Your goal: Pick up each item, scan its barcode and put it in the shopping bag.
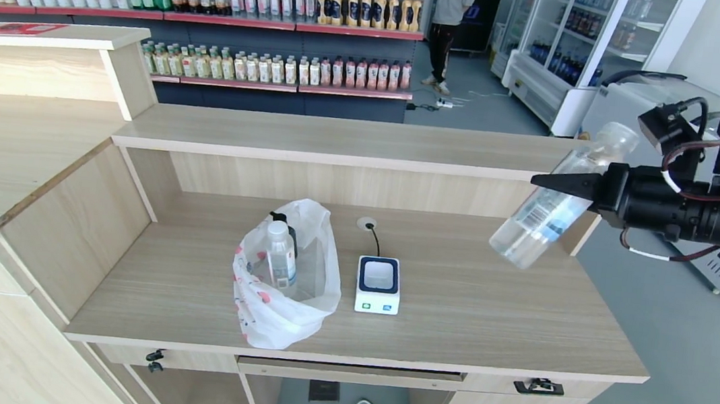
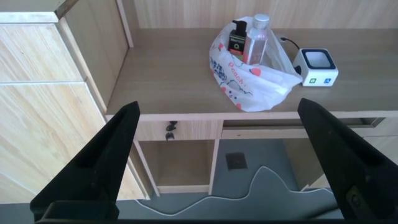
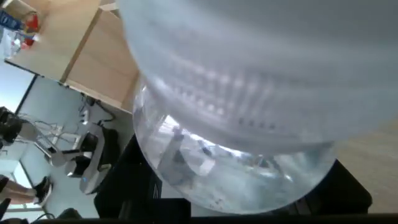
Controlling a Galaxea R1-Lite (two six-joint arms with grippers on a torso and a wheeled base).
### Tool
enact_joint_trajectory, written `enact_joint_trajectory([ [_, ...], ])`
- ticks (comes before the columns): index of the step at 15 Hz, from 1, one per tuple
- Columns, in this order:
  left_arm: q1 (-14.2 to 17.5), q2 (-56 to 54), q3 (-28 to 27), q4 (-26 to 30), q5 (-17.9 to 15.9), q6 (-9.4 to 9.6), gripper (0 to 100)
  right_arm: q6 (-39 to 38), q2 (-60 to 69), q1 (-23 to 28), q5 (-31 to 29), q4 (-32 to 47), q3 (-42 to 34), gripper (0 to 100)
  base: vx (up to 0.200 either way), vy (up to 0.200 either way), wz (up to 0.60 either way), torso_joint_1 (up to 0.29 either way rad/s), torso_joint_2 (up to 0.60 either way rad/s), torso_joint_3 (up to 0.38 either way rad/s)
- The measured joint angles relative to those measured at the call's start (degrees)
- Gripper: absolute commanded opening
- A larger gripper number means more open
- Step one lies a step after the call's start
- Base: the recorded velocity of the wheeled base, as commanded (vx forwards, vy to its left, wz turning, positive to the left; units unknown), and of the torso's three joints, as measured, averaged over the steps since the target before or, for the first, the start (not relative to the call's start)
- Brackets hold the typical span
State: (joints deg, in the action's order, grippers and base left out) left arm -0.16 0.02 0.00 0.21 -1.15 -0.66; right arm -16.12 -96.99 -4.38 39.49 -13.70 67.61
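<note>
My right gripper is shut on a clear water bottle, holding it tilted in the air above the counter's right end, cap up. That bottle's ribbed cap sits close against the right wrist camera. A white scanner with a dark window sits mid-counter, also seen as the scanner. Left of it stands the white shopping bag, holding a clear bottle and a dark item. My left gripper hangs open below the counter's front edge, well short of the bag.
The wooden counter has a raised back ledge and a tall side panel on the left. A cable runs from the scanner to a grommet. Drink shelves and fridges stand in the room behind.
</note>
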Motion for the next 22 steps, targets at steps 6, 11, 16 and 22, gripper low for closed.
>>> enact_joint_trajectory([
  [6, -0.05, 0.0, 0.0, 0.0, 0.02, -0.02, 100, -0.6, 13.95, -10.36, 4.41, 15.86, 0.8, 0, 0.0, 0.0, 0.0, 0.0, 0.0, 0.0],
  [11, -0.02, 0.0, 0.0, 0.0, 0.0, -0.02, 100, -0.6, 21.3, -16.68, 4.46, 23.33, 3.22, 0, 0.0, 0.0, 0.0, 0.0, 0.0, 0.0],
  [16, -0.05, 0.0, 0.0, -0.02, 0.02, -0.02, 100, 0.06, 28.22, -19.87, 4.44, 28.12, 1.27, 0, 0.0, 0.0, 0.0, 0.0, 0.0, 0.0],
  [22, 0.0, 0.0, 0.0, 0.0, 0.02, -0.02, 100, 0.85, 35.02, -20.64, 4.36, 28.39, -4.61, 0, 0.0, 0.0, 0.0, 0.0, 0.0, 0.0],
])
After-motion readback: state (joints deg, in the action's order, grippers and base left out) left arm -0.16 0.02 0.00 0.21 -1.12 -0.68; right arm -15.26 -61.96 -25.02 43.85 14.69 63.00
